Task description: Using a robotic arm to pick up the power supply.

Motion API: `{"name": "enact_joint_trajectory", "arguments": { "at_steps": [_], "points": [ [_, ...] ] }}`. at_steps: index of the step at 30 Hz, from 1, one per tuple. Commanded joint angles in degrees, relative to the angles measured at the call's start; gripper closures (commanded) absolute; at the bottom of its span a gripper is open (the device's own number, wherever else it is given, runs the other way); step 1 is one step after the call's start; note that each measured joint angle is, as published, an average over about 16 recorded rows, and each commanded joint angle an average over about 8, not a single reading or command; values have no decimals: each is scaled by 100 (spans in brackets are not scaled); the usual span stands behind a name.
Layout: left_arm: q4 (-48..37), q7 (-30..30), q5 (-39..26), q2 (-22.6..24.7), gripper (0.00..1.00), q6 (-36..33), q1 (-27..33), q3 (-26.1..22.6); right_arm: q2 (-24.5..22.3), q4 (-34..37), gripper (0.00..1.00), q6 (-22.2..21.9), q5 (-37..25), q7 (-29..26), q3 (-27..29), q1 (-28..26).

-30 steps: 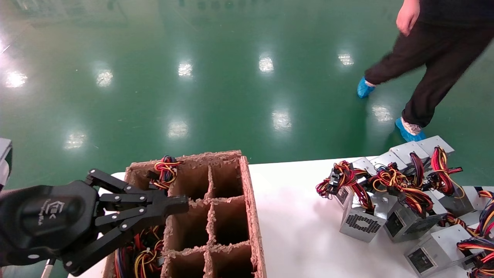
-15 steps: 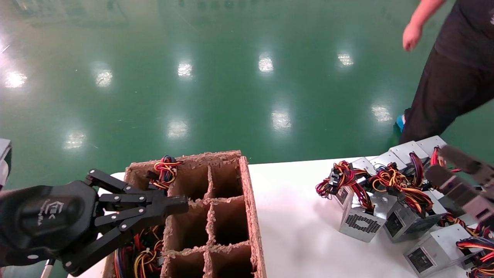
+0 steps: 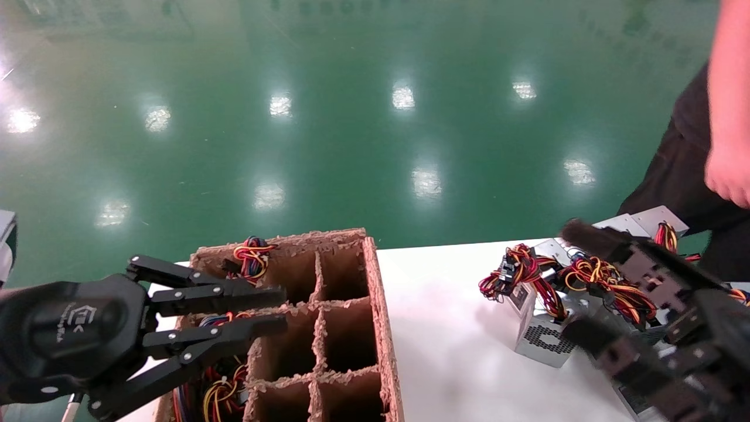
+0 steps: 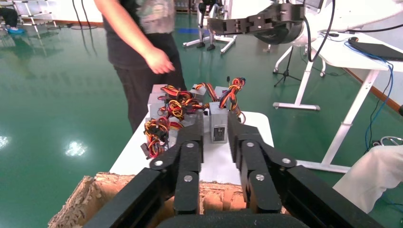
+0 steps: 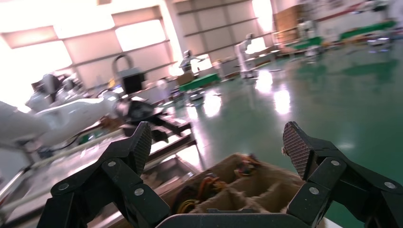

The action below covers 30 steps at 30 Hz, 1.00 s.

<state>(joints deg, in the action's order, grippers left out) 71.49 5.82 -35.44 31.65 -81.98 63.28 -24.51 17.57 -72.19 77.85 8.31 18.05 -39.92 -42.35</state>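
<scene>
Several silver-grey power supplies with red, yellow and black wire bundles lie clustered on the white table (image 3: 457, 328) at the right. The nearest power supply (image 3: 542, 340) shows its honeycomb grille. My right gripper (image 3: 574, 281) hangs over this cluster, blurred, open wide, holding nothing. In the right wrist view the right gripper (image 5: 217, 142) faces the cardboard box (image 5: 247, 185), its jaws far apart. My left gripper (image 3: 281, 308) hovers over the box's left side, open by a narrow gap and empty. The left wrist view shows the left gripper (image 4: 215, 124) pointing towards the power supplies (image 4: 218, 126).
The brown cardboard divider box (image 3: 381, 328) stands at the table's left, with wire bundles (image 3: 252, 258) in its left compartments. A person (image 3: 726, 164) stands close at the table's far right corner, hand near the power supplies. Green floor lies beyond the table.
My right gripper swung in from the right over the power supplies. The left gripper's fingers parted from shut to slightly open. The person stepped closer to the table.
</scene>
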Motion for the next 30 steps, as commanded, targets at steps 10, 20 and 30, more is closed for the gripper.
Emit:
{"name": "enact_joint_trajectory", "arguments": {
  "at_steps": [10,20,30],
  "points": [
    [0,0,0,0,0,0,0,0,684,-55,0,308,-1967,-1129,937,-754],
    [0,0,0,0,0,0,0,0,1310,-105,0,589,-3766,-2162,1794,-1443],
    [-1,0,1,-1,0,1,-1,0,1808,-144,0,817,-5225,-2949,2480,-1991]
  ]
}}
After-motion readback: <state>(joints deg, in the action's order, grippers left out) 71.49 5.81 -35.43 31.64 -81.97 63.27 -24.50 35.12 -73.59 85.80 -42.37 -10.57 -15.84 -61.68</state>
